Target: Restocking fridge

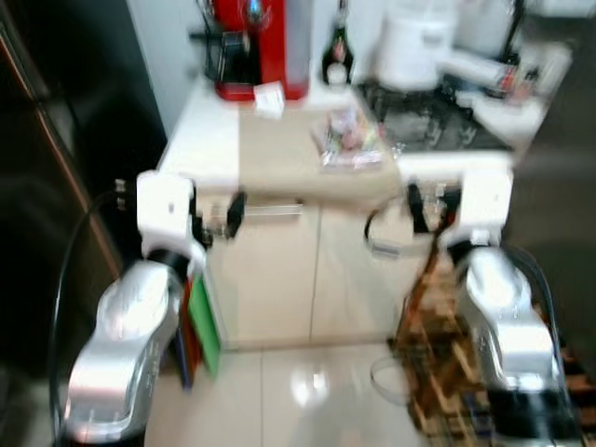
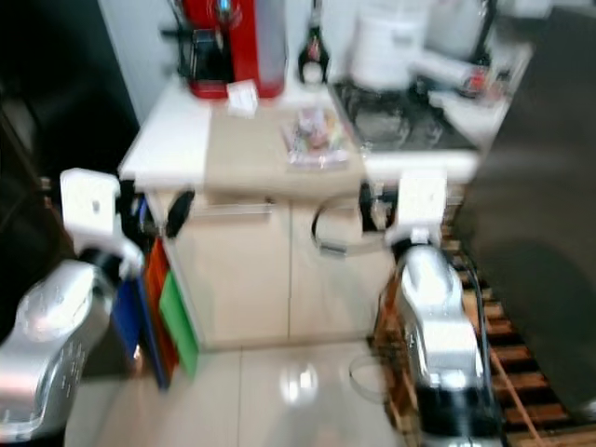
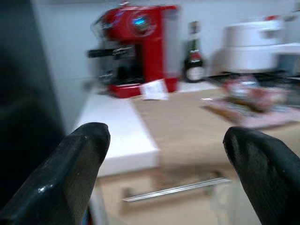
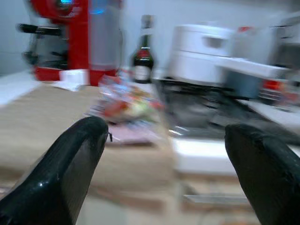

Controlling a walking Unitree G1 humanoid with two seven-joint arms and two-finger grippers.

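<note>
Blurred views. Both silver arms are raised before a white surface (image 1: 209, 140) with a tan mat. The left gripper (image 3: 166, 154) and right gripper (image 4: 171, 154) each hold glossy black rounded fingers wide apart, empty. A crinkly clear packet (image 1: 349, 135) of colourful food lies on the mat, behind it a glossy red coffee machine (image 1: 256, 47) and dark bottle (image 1: 337, 56). Dark fridge (image 1: 47, 186) at left.

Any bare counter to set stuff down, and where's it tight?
Free: the white strip left of the beige mat, and the mat between the red coffee machine and the wrapped packet. Crowded: the stovetop side and back row by the dark bottle.
</note>
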